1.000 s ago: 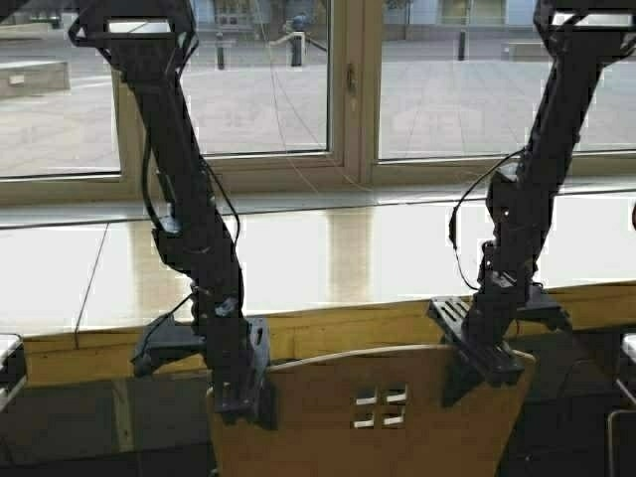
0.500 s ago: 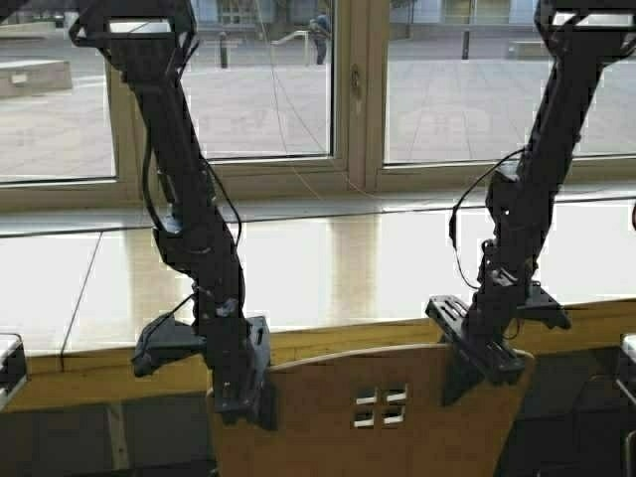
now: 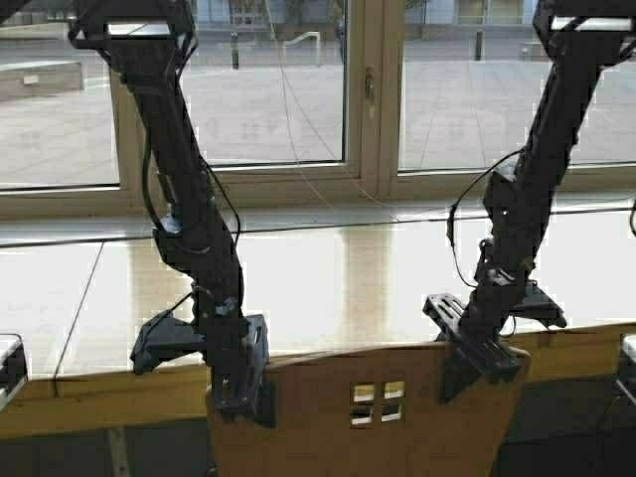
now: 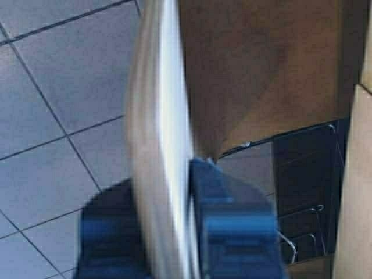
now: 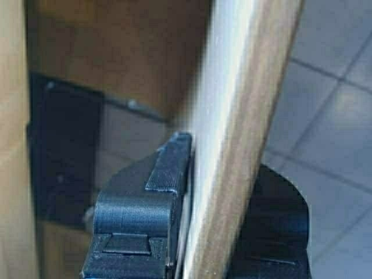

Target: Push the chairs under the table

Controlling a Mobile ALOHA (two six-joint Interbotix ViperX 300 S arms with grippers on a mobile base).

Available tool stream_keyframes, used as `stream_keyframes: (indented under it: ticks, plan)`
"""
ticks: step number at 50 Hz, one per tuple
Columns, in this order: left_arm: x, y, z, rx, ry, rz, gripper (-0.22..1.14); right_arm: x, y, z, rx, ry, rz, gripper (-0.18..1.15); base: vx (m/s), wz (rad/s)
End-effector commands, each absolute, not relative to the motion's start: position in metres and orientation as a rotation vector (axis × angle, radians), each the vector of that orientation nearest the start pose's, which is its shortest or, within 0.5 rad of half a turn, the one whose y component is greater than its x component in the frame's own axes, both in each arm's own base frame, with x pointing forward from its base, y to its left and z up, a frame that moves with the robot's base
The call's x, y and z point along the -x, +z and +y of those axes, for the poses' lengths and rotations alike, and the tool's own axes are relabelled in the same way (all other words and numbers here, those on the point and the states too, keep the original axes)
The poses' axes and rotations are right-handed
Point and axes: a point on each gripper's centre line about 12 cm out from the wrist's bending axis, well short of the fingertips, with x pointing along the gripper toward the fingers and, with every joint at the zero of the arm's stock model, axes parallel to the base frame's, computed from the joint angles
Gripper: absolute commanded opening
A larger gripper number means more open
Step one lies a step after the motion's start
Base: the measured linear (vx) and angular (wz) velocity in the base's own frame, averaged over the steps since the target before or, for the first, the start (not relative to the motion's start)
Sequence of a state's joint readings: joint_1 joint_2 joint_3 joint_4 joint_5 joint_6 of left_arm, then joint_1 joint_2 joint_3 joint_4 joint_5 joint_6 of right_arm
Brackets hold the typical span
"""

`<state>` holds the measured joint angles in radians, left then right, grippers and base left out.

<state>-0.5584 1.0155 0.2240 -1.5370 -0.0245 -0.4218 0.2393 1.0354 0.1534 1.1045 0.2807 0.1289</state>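
Plywood chair point(image 3: 368, 417) sits directly in front of me, the top of its backrest in front of the thick wooden front edge of the counter point(image 3: 298, 278), which runs along under the window point(image 3: 258, 89). My left pincer point(image 3: 241, 390) is clamped on the backrest's left upper corner, one finger point(image 4: 232, 226) on either face of the board. My right pincer point(image 3: 484, 360) grips the right upper corner the same way, its finger point(image 5: 145, 215) pressed flat against the wood. Grey floor tiles point(image 4: 52, 104) show below.
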Motion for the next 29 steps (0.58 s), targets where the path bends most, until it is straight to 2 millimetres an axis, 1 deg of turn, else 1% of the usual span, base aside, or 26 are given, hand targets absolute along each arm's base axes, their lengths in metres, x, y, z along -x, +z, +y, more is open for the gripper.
stream_keyframes:
  ticks: [1,7,10,12,15,19,24,27,29]
  plan:
    - [-0.372,-0.142,-0.231,1.256,0.684,1.155,0.03,-0.405,-0.162,0.147,-0.843,-0.308,1.434,0.04,0.13,0.01]
    - [-0.366,-0.142,-0.23,1.243,0.68,1.185,0.04,-0.399,-0.165,0.146,-0.822,-0.31,1.447,0.06,0.11,0.0]
    - [-0.365,-0.141,-0.23,1.225,0.665,1.195,0.07,-0.396,-0.165,0.145,-0.818,-0.315,1.449,0.12,0.08,0.0]
    - [-0.365,-0.14,-0.23,1.202,0.645,1.2,0.12,-0.395,-0.165,0.144,-0.817,-0.32,1.45,0.21,0.08,0.0]
    - [-0.365,-0.138,-0.23,1.183,0.625,1.205,0.22,-0.394,-0.164,0.144,-0.818,-0.321,1.453,0.4,0.07,0.0]
    - [-0.366,-0.134,-0.233,1.186,0.611,1.216,0.43,-0.393,-0.162,0.146,-0.822,-0.311,1.466,0.69,0.05,0.01]
    - [-0.367,-0.129,-0.237,1.199,0.591,1.238,0.68,-0.392,-0.155,0.145,-0.827,-0.31,1.467,0.98,0.02,0.0]
    - [-0.366,-0.125,-0.239,1.209,0.581,1.253,0.8,-0.391,-0.152,0.145,-0.83,-0.312,1.467,1.01,0.0,0.0]
    - [-0.367,-0.12,-0.241,1.215,0.571,1.255,0.85,-0.392,-0.148,0.145,-0.832,-0.309,1.462,1.0,0.0,0.0]
